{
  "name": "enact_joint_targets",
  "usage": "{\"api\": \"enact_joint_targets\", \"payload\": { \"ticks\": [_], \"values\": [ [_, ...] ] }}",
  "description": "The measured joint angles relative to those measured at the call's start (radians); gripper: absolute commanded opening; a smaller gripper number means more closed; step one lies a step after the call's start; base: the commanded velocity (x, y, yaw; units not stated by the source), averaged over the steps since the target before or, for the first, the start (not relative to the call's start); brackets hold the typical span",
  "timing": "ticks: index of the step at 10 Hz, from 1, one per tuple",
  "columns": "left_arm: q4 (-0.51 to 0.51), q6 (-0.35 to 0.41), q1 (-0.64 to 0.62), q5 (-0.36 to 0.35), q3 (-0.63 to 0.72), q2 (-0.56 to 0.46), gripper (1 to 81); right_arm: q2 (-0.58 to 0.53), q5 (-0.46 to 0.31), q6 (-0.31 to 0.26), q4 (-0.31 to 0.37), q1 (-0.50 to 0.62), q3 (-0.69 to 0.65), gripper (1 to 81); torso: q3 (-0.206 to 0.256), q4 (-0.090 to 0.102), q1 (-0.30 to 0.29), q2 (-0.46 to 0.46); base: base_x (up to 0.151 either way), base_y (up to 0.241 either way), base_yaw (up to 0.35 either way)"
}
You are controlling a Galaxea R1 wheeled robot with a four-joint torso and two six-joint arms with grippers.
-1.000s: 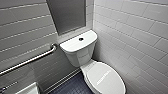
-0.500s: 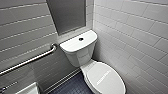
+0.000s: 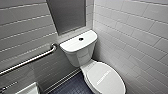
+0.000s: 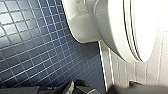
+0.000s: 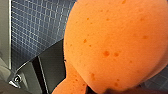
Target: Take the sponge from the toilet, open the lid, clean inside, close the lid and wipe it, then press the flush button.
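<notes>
The white toilet (image 3: 105, 77) stands in the corner with its lid down, its boxy tank (image 3: 78, 47) against the wall behind it. The dark round flush button (image 3: 81, 39) sits in the middle of the tank top. In the right wrist view the orange sponge (image 5: 115, 42) bulges large and squeezed, with my right gripper (image 5: 100, 90) shut on it, over blue tiled floor. In the left wrist view my left gripper (image 4: 80, 87) hangs open with nothing in it, low beside the toilet's bowl (image 4: 117, 30) and above the floor.
A steel grab bar (image 3: 30, 60) runs along the left tiled wall. A white sink edge (image 3: 27, 90) shows at the lower left. White tiled wall (image 3: 135, 37) closes in on the toilet's right. Dark blue tiled floor (image 3: 72, 86) lies in front of the toilet.
</notes>
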Motion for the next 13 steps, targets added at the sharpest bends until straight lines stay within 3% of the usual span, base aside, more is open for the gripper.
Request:
{"api": "enact_joint_targets", "payload": {
  "ticks": [1,3,8,11,13],
  "values": [
    [-0.013,0.0,-0.015,0.001,-0.007,0.028,81.1,0.007,-0.001,-0.026,0.005,-0.006,0.01,1.0,0.0,0.0,0.0,0.0,0.0,0.0,0.0],
    [-0.043,-0.001,-0.031,0.003,-0.024,0.094,81.1,0.01,-0.009,-0.025,-0.036,-0.03,0.027,1.0,0.0,0.0,0.0,0.0,0.0,0.0,0.0],
    [-0.084,-0.049,-0.09,-0.03,-0.076,0.229,81.1,0.028,-0.009,-0.022,-0.048,-0.046,0.028,1.0,-0.003,0.0,0.0,0.0,0.0,0.0,0.0],
    [-0.088,-0.081,-0.131,-0.055,-0.106,0.272,81.1,0.03,-0.006,-0.021,-0.049,-0.046,0.028,1.0,-0.06,0.0,0.0,0.0,0.0,0.0,0.0],
    [-0.09,-0.093,-0.143,-0.069,-0.121,0.292,81.1,0.031,-0.003,-0.021,-0.05,-0.043,0.028,1.0,-0.071,0.0,0.001,0.001,0.0,0.0,0.0]
  ]
}}
